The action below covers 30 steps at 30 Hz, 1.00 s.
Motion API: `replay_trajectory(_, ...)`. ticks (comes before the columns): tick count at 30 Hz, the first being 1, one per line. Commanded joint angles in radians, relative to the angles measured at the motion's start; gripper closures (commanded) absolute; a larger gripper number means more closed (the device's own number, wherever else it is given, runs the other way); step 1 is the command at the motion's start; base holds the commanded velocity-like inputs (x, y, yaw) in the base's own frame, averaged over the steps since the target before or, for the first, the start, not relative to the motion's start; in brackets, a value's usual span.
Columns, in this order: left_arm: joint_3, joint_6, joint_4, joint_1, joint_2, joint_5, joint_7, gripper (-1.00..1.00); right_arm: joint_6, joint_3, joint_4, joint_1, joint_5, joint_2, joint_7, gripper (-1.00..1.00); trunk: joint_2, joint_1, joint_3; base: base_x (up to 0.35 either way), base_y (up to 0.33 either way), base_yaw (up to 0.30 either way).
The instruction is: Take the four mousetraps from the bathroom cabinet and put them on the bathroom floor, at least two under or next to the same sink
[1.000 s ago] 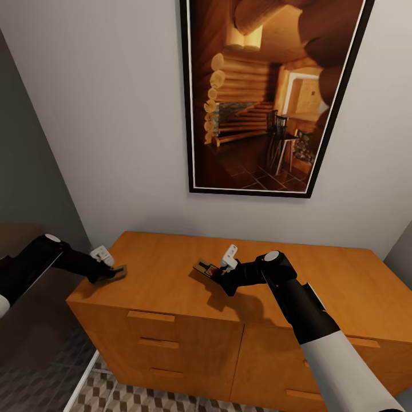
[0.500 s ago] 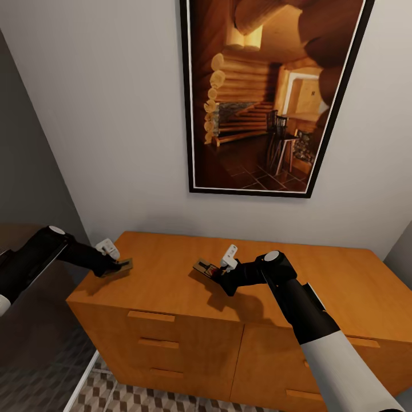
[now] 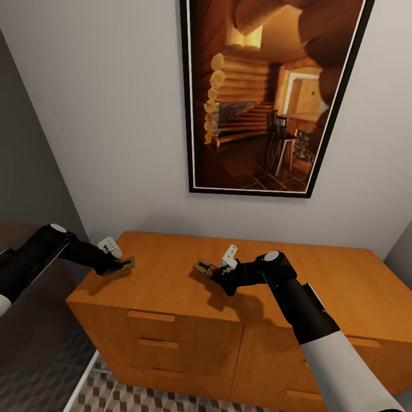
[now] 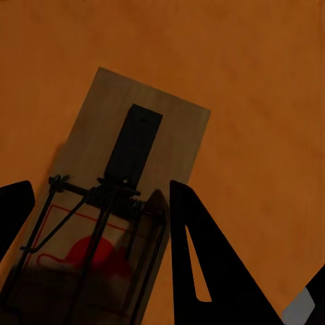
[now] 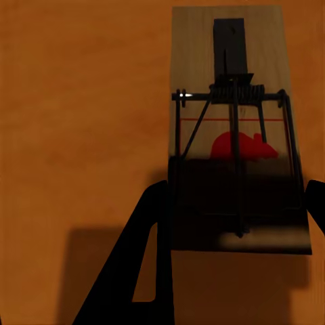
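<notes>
The orange-brown cabinet (image 3: 326, 280) stands against the wall. One mousetrap (image 3: 125, 264) hangs just above the top's left end, with my left gripper (image 3: 114, 265) shut on it. In the left wrist view this mousetrap (image 4: 135, 156) lies between the black fingers (image 4: 203, 264) of the left gripper (image 4: 101, 203), red mark nearest the camera. A second mousetrap (image 3: 203, 268) is held tilted above the middle of the top, with my right gripper (image 3: 216, 273) shut on it. The right wrist view shows that mousetrap (image 5: 233, 61) in the right gripper (image 5: 237, 203), over the wooden top.
A large framed picture (image 3: 269, 97) hangs on the white wall behind the cabinet. Drawer fronts with bar handles (image 3: 151, 316) face me. Cube-patterned bathroom floor (image 3: 131, 397) shows below the cabinet. A dark grey wall (image 3: 28, 189) closes the left side.
My left gripper has risen a little and moved right over the cabinet's left end, carrying its mousetrap. The right arm and its mousetrap have stayed where they were.
</notes>
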<state>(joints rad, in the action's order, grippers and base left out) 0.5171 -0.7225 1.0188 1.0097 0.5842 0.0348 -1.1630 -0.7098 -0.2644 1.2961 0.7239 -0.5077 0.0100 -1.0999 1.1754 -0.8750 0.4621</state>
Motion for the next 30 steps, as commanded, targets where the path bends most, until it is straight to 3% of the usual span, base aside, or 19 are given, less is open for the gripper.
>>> replay_trajectory(1,0.001,-0.008,0.001,0.001,0.000,0.004,-0.006,1.00,-0.008,0.001,0.001,0.001,-0.006,0.001,-0.009,1.00,0.001,0.000,0.001,0.000,0.000,0.000)
replay_trajectory(7,0.001,-0.013,0.001,0.001,-0.003,0.004,-0.006,1.00,-0.008,0.001,0.000,0.001,-0.006,0.001,-0.009,1.00,0.001,0.000,0.001,-0.084,0.000,0.000)
replay_trajectory(18,0.001,-0.052,0.035,0.001,-0.010,0.001,-0.006,1.00,-0.008,0.001,-0.001,0.000,-0.005,0.000,-0.008,1.00,0.001,0.000,0.001,-0.314,0.000,0.000)
replay_trajectory(21,0.002,-0.062,0.038,0.001,-0.023,0.000,-0.005,1.00,-0.008,0.001,-0.001,0.000,-0.005,0.001,-0.008,1.00,0.001,0.000,0.001,-0.335,0.000,0.000)
replay_trajectory(24,0.002,-0.066,0.031,0.001,-0.058,-0.005,-0.003,1.00,-0.008,0.001,-0.001,0.000,-0.005,0.001,-0.008,1.00,0.001,0.000,0.001,-0.336,0.000,0.000)
replay_trajectory(30,0.001,-0.067,0.016,-0.002,-0.154,-0.067,0.002,1.00,-0.009,0.001,-0.003,0.000,-0.005,0.004,-0.005,1.00,0.001,0.000,0.001,-0.336,0.000,0.000)
